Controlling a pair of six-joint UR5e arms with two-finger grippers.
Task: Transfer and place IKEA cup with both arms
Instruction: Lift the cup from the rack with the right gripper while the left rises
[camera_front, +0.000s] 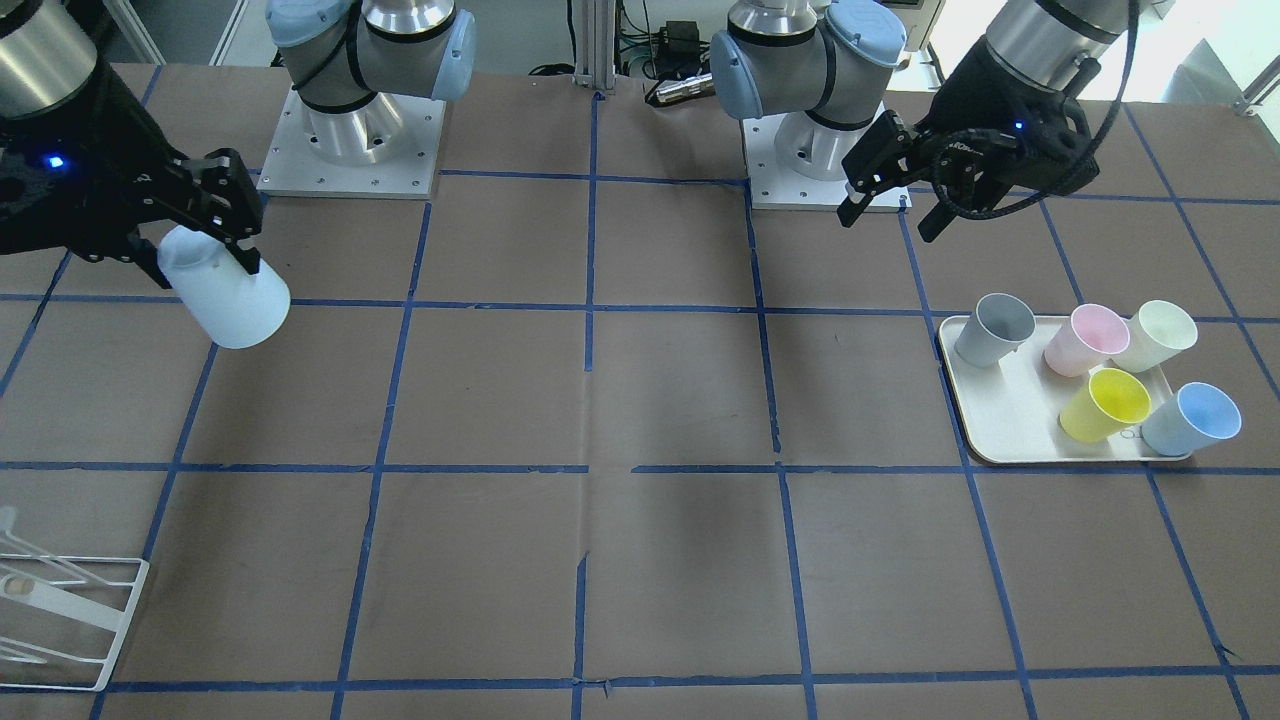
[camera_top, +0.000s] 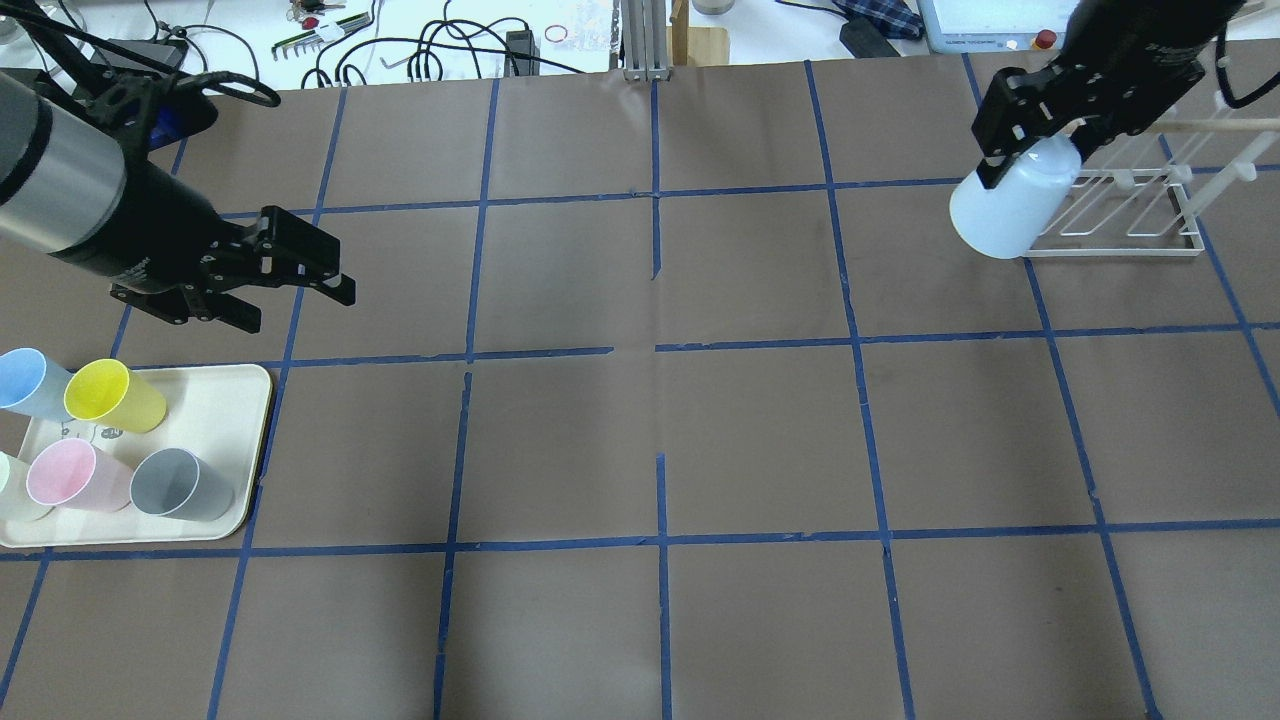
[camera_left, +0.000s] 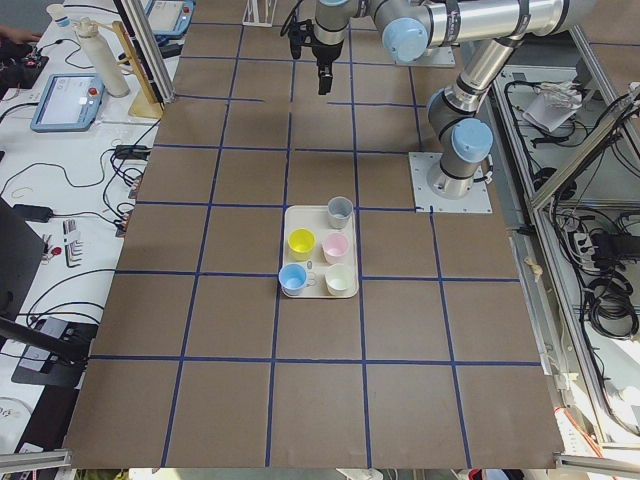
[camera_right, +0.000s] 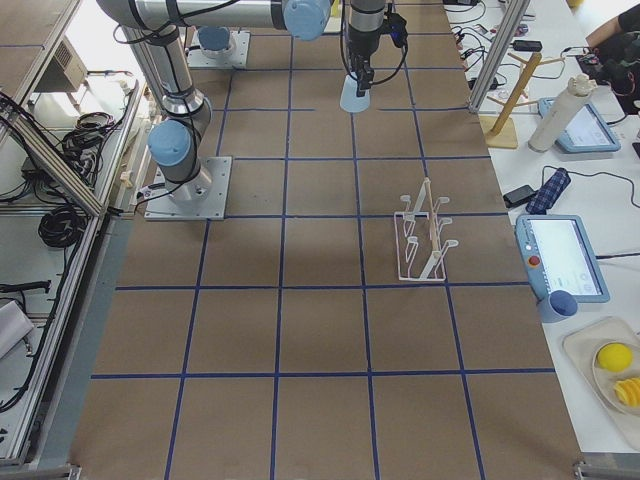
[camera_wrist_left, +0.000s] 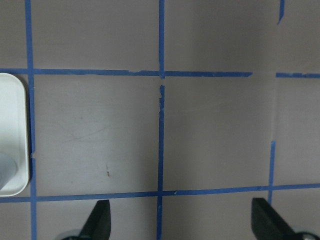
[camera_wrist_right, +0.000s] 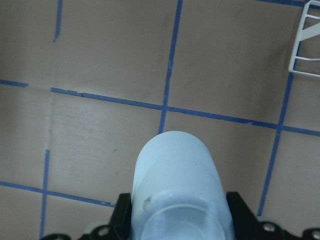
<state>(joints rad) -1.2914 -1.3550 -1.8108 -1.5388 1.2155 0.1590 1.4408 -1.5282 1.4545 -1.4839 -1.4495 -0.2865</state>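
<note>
Brown table w/ blue tape grid. R gripper pinches the IKEA cup by its narrow end; the cup is tilted and held in the air over the table's R end, off the surface. L gripper is spread wide w/ nothing in it, near the tray twd the L end. Wire rack by far R corner. On tray: blue cup, yellow cup, pink cup, grey cup, cream cup.
</note>
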